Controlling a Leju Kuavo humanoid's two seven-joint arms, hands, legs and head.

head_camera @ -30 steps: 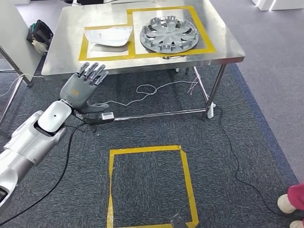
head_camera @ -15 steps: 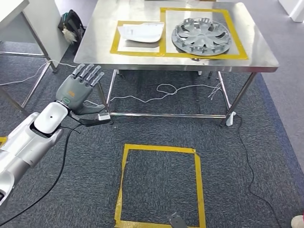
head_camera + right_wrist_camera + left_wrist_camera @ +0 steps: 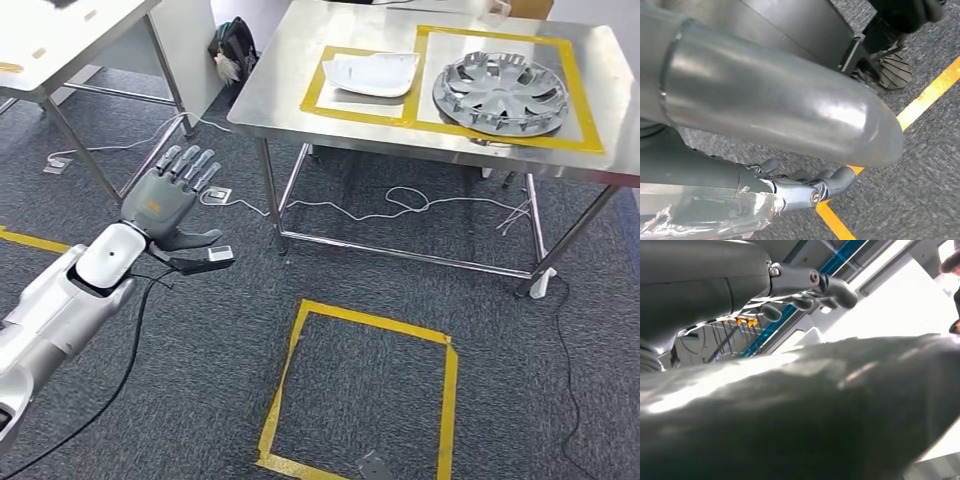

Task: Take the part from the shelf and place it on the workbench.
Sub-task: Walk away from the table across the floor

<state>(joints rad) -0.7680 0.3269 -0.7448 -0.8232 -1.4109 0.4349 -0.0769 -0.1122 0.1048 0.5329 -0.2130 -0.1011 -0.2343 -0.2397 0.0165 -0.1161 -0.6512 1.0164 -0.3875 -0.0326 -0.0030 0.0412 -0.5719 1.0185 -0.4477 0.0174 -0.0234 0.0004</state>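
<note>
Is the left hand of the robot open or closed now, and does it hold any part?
Open and empty. In the head view the left hand has its fingers stretched out and apart, with nothing between them and the thumb.

You're looking at a workshop test bay: steel workbench (image 3: 302, 95) with yellow-taped zones, taped square (image 3: 362, 395) on grey carpet, loose cables (image 3: 407, 205) underneath.

one hubcap (image 3: 500, 92), one white part (image 3: 370, 73) — two tables (image 3: 279, 100)
</note>
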